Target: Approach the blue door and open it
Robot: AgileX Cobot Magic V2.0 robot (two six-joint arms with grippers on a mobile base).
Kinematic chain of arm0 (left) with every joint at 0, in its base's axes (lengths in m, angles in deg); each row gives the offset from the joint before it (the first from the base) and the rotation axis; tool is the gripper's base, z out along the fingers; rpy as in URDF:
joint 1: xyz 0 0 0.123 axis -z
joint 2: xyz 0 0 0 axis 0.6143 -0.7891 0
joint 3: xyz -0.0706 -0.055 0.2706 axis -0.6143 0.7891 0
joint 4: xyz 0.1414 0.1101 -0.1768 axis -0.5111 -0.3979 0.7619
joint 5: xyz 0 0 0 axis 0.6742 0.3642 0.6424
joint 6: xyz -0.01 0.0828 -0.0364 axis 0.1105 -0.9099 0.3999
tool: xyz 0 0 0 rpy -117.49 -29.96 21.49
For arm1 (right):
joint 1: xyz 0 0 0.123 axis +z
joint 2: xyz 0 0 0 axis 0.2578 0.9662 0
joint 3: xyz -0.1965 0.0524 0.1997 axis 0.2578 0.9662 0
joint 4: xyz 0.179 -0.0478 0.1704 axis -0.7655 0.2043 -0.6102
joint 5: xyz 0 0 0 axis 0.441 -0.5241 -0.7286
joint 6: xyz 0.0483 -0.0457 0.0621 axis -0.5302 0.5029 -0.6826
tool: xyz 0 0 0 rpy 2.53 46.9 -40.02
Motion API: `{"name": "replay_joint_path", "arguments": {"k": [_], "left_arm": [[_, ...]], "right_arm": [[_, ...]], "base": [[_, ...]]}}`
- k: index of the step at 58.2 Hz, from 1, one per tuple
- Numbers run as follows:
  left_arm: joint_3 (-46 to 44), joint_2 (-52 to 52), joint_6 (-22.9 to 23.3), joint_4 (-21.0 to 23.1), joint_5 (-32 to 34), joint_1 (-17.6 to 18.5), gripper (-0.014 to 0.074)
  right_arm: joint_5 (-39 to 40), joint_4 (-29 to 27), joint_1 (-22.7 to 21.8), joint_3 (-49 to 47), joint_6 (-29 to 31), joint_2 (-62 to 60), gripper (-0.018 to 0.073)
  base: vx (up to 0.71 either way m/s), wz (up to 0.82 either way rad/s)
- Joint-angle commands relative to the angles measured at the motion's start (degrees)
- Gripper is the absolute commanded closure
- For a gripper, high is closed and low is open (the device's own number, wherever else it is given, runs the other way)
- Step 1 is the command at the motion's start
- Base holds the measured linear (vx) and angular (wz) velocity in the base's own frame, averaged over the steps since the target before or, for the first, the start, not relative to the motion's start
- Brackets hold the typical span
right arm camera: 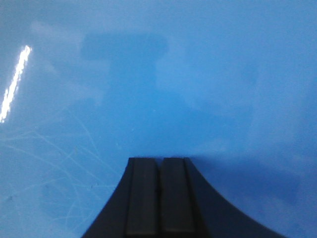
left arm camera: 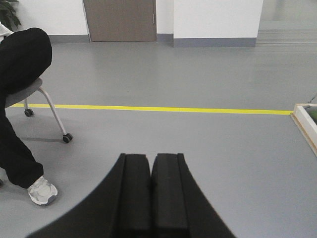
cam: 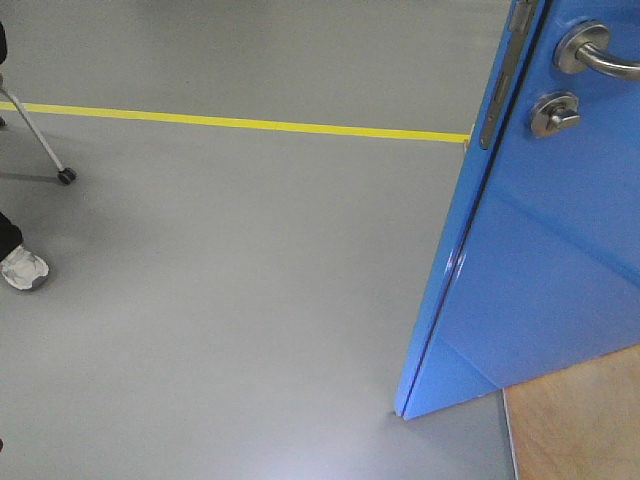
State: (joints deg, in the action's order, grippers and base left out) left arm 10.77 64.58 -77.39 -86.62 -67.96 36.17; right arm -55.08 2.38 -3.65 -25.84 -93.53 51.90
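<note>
the blue door fills the right side of the front view. it is shiny and flat. its thin edge faces the middle of the grey floor, and its bottom corner sits just over that floor, next to a patch of light wood floor. near the top of the door is a silver lever handle. a round silver lock sits just under it. a long metal latch plate runs along the door's edge.

the right end effector has its two black pads pressed together with nothing between them. it points right at the blue door, very near it, and the door fills its whole view.

the left end effector is pressed together too and holds nothing. it points out over the grey floor.

a yellow line runs across the floor and meets the door's edge. at the far left a person in black sits on a chair with wheels, one white shoe on the floor.
</note>
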Motion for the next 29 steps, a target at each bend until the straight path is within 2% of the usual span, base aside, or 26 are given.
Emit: {"name": "replay_joint_path", "arguments": {"k": [1, 29], "left_arm": [[-1.6, 0.8, 0.4, 0.2, 4.6, 0.0, 0.0524], [-1.6, 0.8, 0.4, 0.2, 4.6, 0.0, 0.0524]], "right_arm": [[2.2, -2.3, 0.3, -1.8, 0.5, -1.5, 0.0548], [2.2, -2.3, 0.3, -1.8, 0.5, -1.5, 0.0548]], "base": [[0.21, 0.05], [0.23, 0.04]]}}
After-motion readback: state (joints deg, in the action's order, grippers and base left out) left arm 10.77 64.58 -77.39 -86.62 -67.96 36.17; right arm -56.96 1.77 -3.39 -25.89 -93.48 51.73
